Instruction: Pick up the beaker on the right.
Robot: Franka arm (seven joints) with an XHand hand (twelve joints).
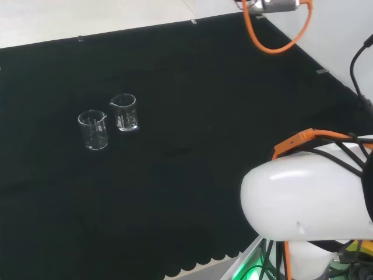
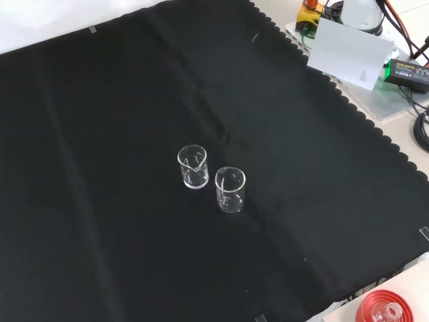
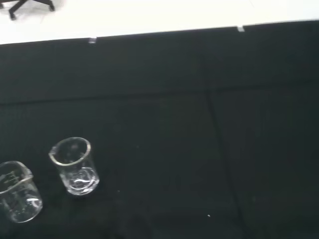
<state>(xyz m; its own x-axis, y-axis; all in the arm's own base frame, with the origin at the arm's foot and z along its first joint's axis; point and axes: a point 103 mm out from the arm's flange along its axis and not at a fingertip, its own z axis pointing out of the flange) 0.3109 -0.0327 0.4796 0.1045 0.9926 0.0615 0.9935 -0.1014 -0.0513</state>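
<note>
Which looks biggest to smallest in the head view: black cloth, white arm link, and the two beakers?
1. Black cloth, covering most of the view.
2. White arm link, though it sits nearest the camera, which inflates it.
3. Left beaker and right beaker: they look alike, so I won't rank them.

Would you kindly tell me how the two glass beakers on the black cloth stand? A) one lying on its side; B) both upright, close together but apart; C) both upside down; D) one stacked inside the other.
B: the head view shows one beaker and the other beaker upright, mouths up, with a strip of cloth between them.
</note>
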